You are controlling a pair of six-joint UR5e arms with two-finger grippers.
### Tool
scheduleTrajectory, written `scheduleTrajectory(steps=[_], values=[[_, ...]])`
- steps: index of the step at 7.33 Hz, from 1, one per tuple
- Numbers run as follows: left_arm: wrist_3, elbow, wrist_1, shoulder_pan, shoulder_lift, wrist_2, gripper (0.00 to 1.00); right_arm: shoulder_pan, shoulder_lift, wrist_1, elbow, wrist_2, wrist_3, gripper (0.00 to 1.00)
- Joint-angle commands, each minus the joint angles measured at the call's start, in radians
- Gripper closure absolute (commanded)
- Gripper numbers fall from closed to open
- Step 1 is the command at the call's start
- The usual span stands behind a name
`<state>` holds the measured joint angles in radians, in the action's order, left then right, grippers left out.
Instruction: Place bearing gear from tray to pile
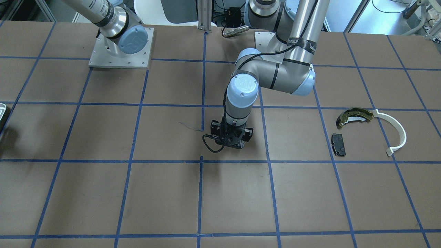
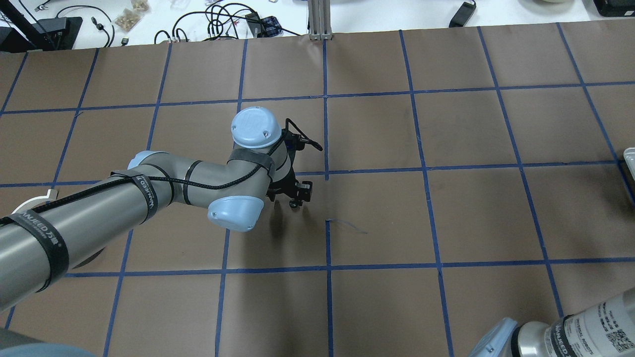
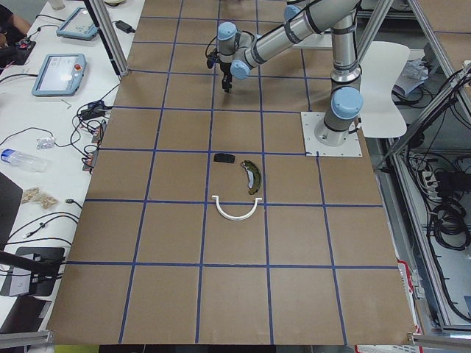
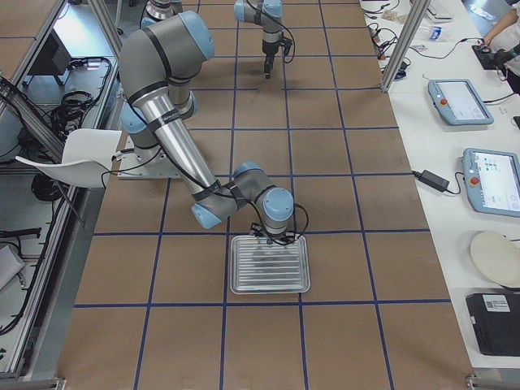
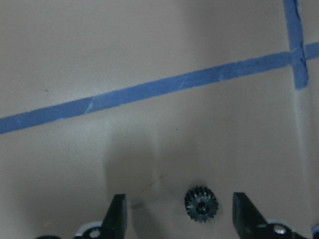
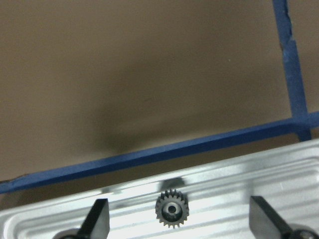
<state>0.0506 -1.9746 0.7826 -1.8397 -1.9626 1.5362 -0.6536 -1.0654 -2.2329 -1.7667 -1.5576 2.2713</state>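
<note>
In the left wrist view a small black toothed gear (image 5: 201, 204) lies on the brown table paper between the fingers of my open left gripper (image 5: 178, 199). That gripper (image 1: 229, 140) points down at mid-table, well away from the pile: an olive-gold brake shoe (image 1: 355, 116), a black pad (image 1: 338, 144) and a white arc (image 1: 396, 132). My right gripper (image 6: 179, 201) is open over the silver tray (image 6: 249, 169), with a second gear (image 6: 172, 209) lying on the tray between its fingers. The tray (image 4: 270, 286) shows in full in the exterior right view.
Blue tape lines grid the brown table. The tray's corner shows at the left edge of the front view. The left arm's base plate (image 3: 333, 134) stands near the pile. Tablets and cables lie on the side bench (image 3: 59, 73).
</note>
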Motion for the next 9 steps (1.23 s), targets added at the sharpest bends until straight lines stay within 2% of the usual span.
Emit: scheduleTrajectory(steps=[1,2,3,5,6,7,8,9], values=[[0.002,0.000,-0.002,-0.003,-0.002,-0.001,0.41,0.000,0.002,0.001,0.000,0.001,-0.001,0.16],[0.003,0.002,-0.002,-0.003,-0.002,-0.001,0.41,0.000,0.002,0.002,-0.002,0.002,-0.002,0.28],[0.005,0.000,-0.002,-0.003,-0.002,-0.001,0.41,-0.001,0.001,0.004,0.000,0.002,-0.006,0.46],[0.006,0.000,-0.002,-0.003,-0.013,-0.008,0.41,-0.001,0.001,0.004,0.000,0.002,-0.006,0.61],[0.005,0.000,-0.002,-0.003,-0.015,-0.008,0.41,0.000,-0.002,0.004,0.000,0.002,-0.012,0.73],[0.002,0.002,-0.002,-0.003,-0.015,-0.008,0.67,-0.009,-0.013,0.004,0.000,0.002,-0.031,0.78],[0.002,0.002,-0.003,-0.004,-0.015,-0.007,1.00,-0.014,-0.046,0.009,0.009,0.001,-0.153,0.79],[0.002,0.003,-0.002,-0.004,-0.013,-0.008,1.00,-0.050,-0.107,0.025,0.000,-0.001,-0.226,0.81]])
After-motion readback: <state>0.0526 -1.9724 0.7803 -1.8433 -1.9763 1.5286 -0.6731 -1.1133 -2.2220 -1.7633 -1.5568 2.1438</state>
